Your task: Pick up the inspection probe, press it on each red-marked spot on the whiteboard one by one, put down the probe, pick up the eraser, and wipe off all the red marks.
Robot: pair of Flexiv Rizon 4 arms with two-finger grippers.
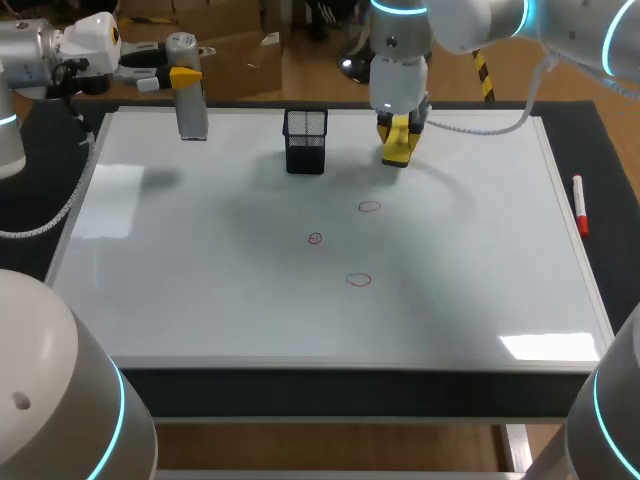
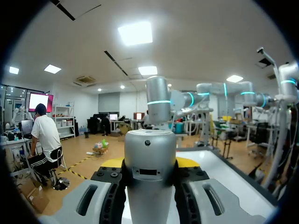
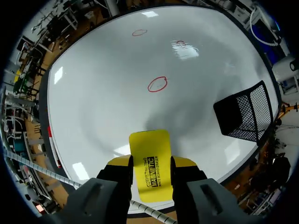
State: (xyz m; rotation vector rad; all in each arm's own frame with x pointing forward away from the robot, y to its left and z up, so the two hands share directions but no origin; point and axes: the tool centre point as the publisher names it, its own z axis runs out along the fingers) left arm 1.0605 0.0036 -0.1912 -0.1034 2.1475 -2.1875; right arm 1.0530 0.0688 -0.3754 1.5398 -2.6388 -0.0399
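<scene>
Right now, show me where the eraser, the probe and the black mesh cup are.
eraser [image 3: 149, 150], right wrist view, middle of its yellow face.
probe [image 1: 192, 112], head view, lower half of its grey body.
black mesh cup [image 1: 305, 150], head view, its front mesh wall.

the whiteboard [image 1: 200, 300] on the dark table [image 1: 350, 392] carries a black mesh holder [image 1: 305, 140], three red circles [image 1: 315, 238] just in front of the holder, and a red marker [image 1: 578, 203] well off to the holder's right.
</scene>
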